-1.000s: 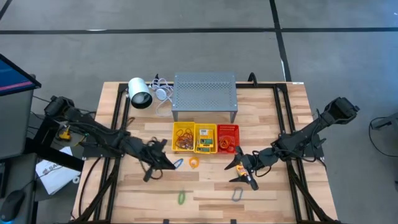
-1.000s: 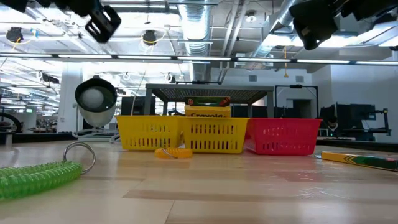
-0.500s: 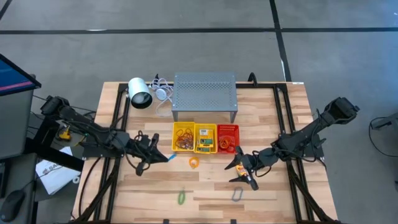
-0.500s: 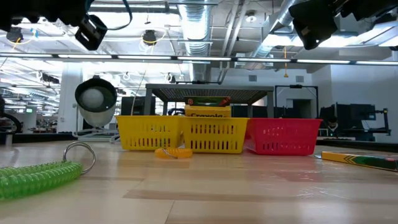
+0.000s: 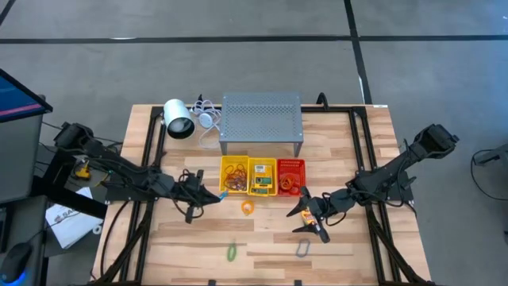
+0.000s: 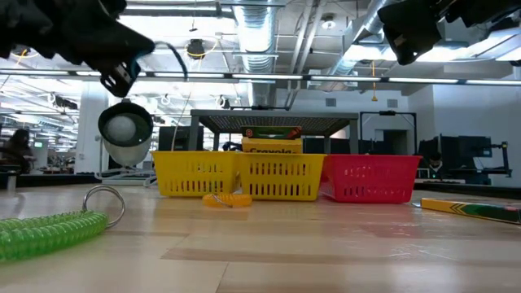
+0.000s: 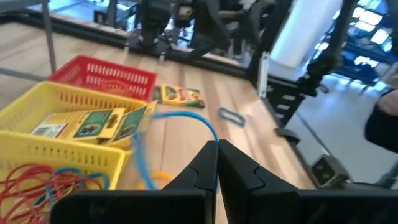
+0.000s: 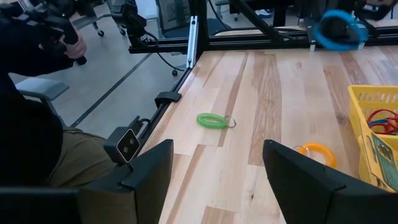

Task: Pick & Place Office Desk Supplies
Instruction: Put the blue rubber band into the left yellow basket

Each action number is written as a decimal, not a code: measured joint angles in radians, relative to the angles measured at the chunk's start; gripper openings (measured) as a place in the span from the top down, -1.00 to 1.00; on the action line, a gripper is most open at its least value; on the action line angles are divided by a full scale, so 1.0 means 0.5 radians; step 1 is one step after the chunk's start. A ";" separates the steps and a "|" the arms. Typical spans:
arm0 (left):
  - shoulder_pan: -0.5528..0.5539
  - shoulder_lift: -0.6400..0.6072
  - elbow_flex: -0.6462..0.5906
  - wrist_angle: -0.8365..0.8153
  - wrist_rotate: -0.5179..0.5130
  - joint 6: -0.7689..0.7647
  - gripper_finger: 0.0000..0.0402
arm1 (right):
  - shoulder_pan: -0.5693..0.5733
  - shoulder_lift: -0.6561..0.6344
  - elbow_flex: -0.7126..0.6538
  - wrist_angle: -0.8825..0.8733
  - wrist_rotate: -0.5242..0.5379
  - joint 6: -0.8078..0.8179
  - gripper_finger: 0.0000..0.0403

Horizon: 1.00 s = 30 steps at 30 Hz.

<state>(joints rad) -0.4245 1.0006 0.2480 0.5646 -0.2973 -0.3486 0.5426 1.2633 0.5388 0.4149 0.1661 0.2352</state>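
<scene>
Overhead, left gripper (image 5: 213,196) sat beside the yellow basket (image 5: 233,164), right gripper (image 5: 311,214) spread over a crayon box (image 5: 310,221). Left wrist: fingers (image 7: 202,169) pressed together, pinching a blue rubber band (image 7: 186,117). Right wrist: green coil ring (image 8: 213,120) and orange ring (image 8: 315,152) lay on the table (image 8: 273,81).

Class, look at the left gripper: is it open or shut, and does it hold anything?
Shut. In its wrist view the left gripper shows its two fingers pressed together, pinching a blue rubber band that loops out over the middle yellow basket.
</scene>
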 joint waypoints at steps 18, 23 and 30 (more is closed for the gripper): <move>0.283 0.491 0.231 -0.087 0.033 0.018 0.99 | 0.000 0.002 0.000 -0.008 0.000 0.001 -0.21; 0.347 0.545 0.350 -0.403 0.033 0.017 0.99 | 0.000 0.002 0.000 -0.008 0.000 0.001 -0.21; 0.408 0.613 0.431 -0.503 0.035 0.069 0.99 | 0.000 0.002 -0.001 -0.023 0.000 0.001 -0.21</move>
<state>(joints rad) -0.2203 1.3071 0.4637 0.3129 -0.2798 -0.3141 0.5426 1.2641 0.5385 0.4034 0.1661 0.2359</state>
